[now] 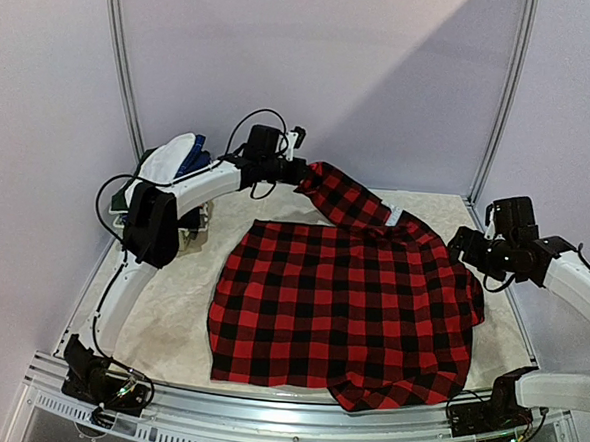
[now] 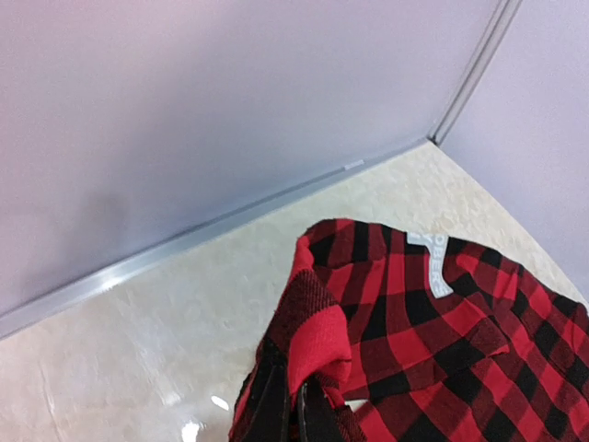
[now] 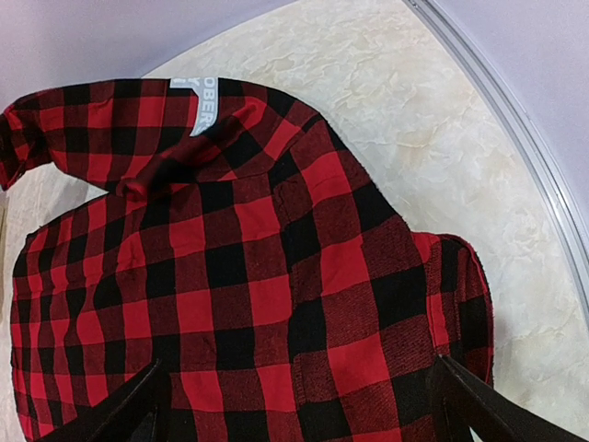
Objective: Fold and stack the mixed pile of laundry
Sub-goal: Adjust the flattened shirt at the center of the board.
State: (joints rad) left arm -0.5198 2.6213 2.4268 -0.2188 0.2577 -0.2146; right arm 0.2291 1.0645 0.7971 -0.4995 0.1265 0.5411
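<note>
A red-and-black plaid shirt (image 1: 340,304) lies spread across the middle of the table. One sleeve end is lifted at the back, and my left gripper (image 1: 300,171) is shut on it. In the left wrist view the two fingers (image 2: 276,414) pinch a fold of plaid cloth (image 2: 322,341). White block lettering (image 2: 433,262) shows on the shirt near its collar. My right gripper (image 1: 461,246) hovers at the shirt's right edge, open. Its fingers (image 3: 129,405) stand wide apart over the plaid (image 3: 276,276) and hold nothing. More laundry, a white garment (image 1: 168,163) and a blue one (image 1: 192,155), is heaped at the back left.
The table has a cream mottled cover (image 1: 179,314) and a raised metal rim (image 1: 264,399) at the front. Purple walls and metal corner posts (image 1: 124,70) close in the back and sides. My left arm (image 1: 150,222) crosses in front of the heap.
</note>
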